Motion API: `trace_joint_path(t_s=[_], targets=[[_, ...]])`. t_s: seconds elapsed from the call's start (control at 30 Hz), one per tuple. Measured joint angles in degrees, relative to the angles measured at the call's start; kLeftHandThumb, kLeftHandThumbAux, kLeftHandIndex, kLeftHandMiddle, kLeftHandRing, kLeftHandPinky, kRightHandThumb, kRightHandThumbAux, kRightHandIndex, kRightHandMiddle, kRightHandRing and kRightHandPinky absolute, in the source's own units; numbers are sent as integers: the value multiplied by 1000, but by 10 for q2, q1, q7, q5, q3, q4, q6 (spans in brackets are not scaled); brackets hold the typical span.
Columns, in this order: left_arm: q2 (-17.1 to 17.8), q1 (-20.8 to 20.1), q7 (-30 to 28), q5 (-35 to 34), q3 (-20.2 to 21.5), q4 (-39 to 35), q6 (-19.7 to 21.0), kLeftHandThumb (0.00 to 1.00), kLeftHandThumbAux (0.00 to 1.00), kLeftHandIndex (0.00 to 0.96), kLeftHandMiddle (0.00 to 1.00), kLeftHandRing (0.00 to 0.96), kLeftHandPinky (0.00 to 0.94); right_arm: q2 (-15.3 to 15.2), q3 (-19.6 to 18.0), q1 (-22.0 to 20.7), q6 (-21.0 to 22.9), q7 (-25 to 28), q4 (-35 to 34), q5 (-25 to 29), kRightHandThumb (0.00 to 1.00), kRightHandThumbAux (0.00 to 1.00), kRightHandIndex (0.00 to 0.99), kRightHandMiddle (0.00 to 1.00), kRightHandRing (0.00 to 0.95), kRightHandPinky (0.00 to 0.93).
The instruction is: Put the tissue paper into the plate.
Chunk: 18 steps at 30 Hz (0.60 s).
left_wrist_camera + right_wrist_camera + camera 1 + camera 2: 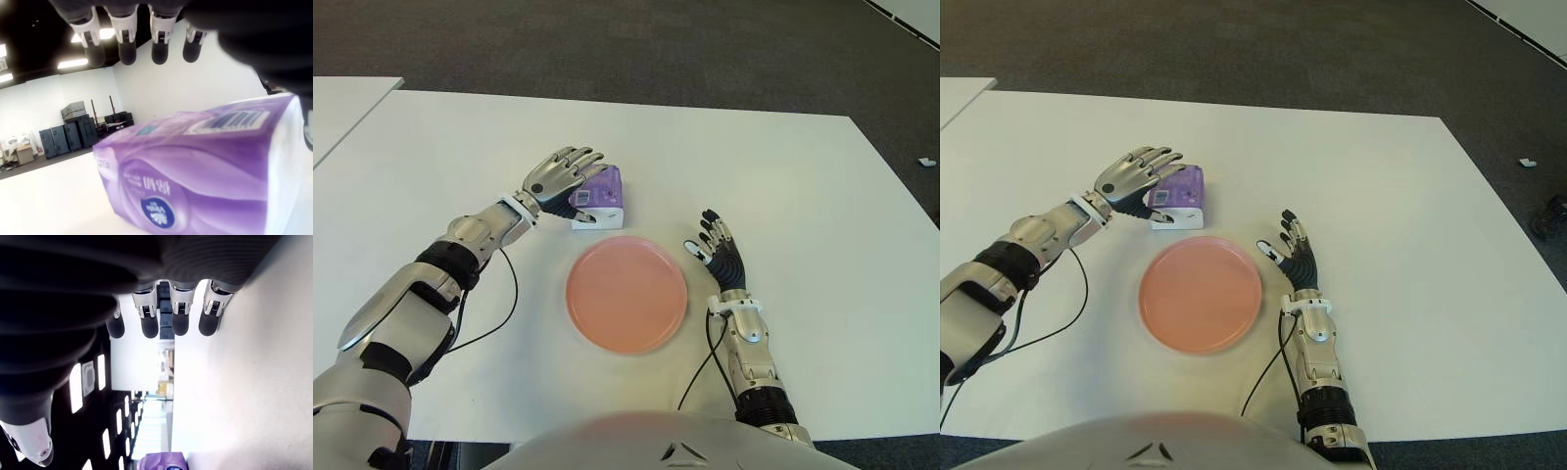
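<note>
Left hand [563,176]: reaches in from the robot's left and hangs over the left side of the pack; its fingers [127,41] are stretched out above the wrapper with a gap between them and it, gripping nothing.
Tissue paper [600,196]: a purple and white pack lying on the white table [803,196], just behind the plate's far rim and apart from it, a barcode on its upper face.
Plate [626,294]: round, pink, flat on the table near the robot's body, between the two hands, with nothing in it.
Right hand [718,253]: shows just to the right of the plate, palm facing the plate, fingers [149,318] extended and slightly apart, holding nothing.
</note>
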Motion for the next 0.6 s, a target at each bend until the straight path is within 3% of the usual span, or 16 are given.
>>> trace_joint_path(t_s=[0.6], targets=[[-4, 0, -41, -16, 0, 10, -30, 56, 373, 0, 0, 0, 0, 1, 0, 1, 0, 0, -1, 0, 0, 636, 0, 2, 0, 0]])
